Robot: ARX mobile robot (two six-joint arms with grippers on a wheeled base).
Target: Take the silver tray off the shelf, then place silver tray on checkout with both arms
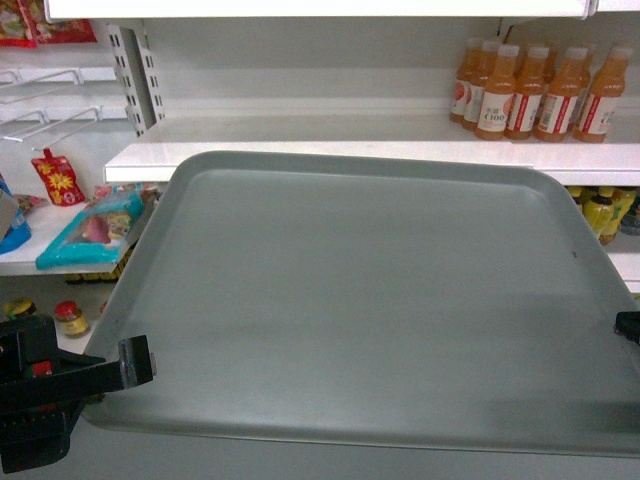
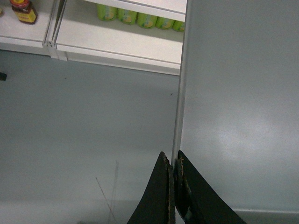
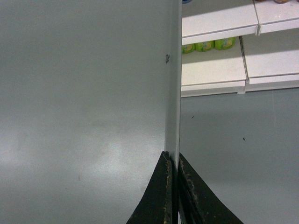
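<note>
The silver tray is held level in the air in front of the shelf, its far edge just overlapping the shelf's front lip in the head view. My left gripper is shut on the tray's left rim; in the left wrist view the jaws pinch the rim of the tray. My right gripper shows only as a black tip at the tray's right rim. In the right wrist view its jaws are shut on the edge of the tray. The checkout is out of view.
Orange drink bottles stand at the shelf's back right. Snack packets and jars lie on lower shelves at left, yellow-green bottles at right. Grey floor lies under the tray, with lower shelf boards beyond.
</note>
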